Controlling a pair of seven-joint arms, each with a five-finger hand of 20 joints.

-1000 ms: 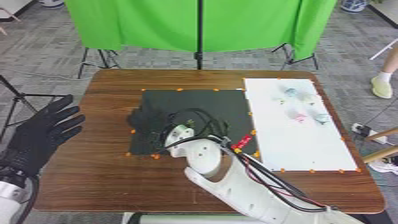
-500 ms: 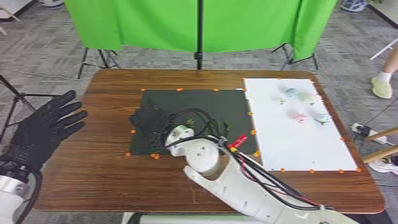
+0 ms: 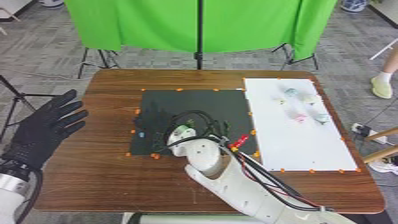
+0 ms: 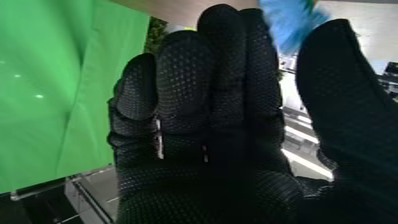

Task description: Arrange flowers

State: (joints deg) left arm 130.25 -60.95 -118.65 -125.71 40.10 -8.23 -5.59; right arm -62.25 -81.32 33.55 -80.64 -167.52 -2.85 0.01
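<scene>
From my end: right hand (image 3: 158,124) over the left part of the black mat (image 3: 233,102), dark on dark. Right wrist view has its fingers (image 4: 187,75) straight and side by side, thumb (image 4: 333,90) well apart, so partly open. Blue bloom (image 4: 286,22) up by the fingertips, in the gap between fingers and thumb; can't tell if it touches the glove. Bit of greenery (image 4: 156,30) beyond the fingers. Left hand (image 3: 40,131) past the table's (image 3: 102,182) left edge, fingers straight and spread, wide, nothing in it. White mat (image 3: 302,150) on the right side of the table. Loose group of flowers on its far half: pink flower (image 3: 299,118) and pale blue flower (image 3: 322,118) side by side, another blue one (image 3: 290,92) farther back. Green cloth (image 3: 151,25) hangs behind the table.
</scene>
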